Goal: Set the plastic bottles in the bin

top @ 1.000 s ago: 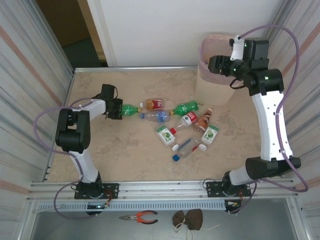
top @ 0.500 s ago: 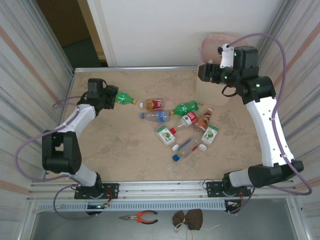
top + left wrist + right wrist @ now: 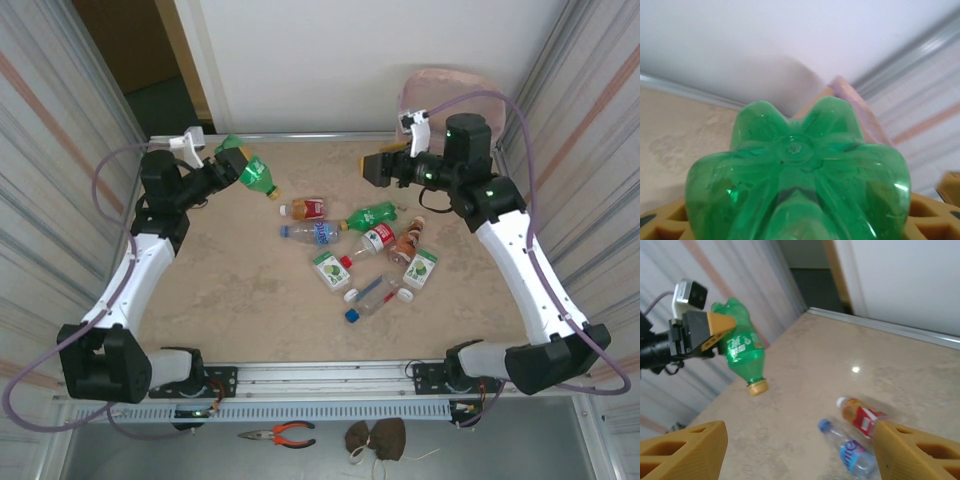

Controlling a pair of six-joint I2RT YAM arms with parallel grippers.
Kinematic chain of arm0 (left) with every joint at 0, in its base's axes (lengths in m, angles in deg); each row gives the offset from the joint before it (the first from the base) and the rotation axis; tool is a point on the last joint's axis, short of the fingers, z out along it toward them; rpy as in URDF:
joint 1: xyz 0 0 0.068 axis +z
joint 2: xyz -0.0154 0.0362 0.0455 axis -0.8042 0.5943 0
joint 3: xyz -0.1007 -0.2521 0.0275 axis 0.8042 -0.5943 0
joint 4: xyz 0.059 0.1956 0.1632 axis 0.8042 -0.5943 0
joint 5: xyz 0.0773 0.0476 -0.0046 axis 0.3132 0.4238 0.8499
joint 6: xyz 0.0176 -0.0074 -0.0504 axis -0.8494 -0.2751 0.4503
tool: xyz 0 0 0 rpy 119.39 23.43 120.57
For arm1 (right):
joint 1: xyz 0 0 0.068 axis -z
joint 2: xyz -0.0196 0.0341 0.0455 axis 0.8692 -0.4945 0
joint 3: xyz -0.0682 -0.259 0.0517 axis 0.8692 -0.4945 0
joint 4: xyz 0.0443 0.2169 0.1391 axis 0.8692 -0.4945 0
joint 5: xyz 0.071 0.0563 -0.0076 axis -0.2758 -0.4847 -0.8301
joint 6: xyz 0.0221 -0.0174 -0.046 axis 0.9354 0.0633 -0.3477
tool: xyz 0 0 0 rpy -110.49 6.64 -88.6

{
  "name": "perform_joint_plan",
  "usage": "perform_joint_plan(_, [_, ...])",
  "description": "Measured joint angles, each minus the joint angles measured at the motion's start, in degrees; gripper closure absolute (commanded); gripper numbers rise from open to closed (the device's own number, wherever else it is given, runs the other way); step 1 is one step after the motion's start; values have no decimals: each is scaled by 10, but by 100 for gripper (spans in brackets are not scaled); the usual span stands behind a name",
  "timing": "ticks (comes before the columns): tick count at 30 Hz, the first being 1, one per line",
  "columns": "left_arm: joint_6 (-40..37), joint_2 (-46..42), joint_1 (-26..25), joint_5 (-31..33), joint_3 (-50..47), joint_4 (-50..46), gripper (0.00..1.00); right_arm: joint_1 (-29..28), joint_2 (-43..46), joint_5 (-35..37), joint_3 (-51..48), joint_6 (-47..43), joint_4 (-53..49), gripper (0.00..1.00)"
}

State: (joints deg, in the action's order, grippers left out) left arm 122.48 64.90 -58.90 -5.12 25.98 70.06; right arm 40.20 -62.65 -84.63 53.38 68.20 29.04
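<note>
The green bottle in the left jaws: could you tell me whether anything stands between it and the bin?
Yes: the right gripper, jaws open and empty, hangs above the table between the green bottle and the bin in the far right corner.

Left pincer (image 3: 225, 165) hoisted green bottle (image 3: 257, 176) — airborne; right pincer (image 3: 372, 168) quit bin (image 3: 445, 82).

Bright even daylight, soft shadows, close wrist views blurred

Left arm (image 3: 138, 268) stretches to the far left, left gripper (image 3: 228, 166) raised and clamped on the base of a green bottle (image 3: 257, 176); right arm (image 3: 520, 265) bends leftward, right gripper (image 3: 372, 168) empty, jaws apart.
</note>
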Motion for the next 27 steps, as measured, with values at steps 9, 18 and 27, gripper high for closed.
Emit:
perform_joint_plan(9, [-110, -41, -60, -113, 4, 37, 50, -81, -7, -47, -10, -3, 69, 22])
perform_joint_plan(18, [-180, -42, -125, -196, 47, 44, 51, -141, -18, -89, -23, -46, 123, 19])
perform_joint_plan(27, [-257, -43, -170, -240, 89, 18, 51, -189, -18, -106, -48, -90, 143, 18])
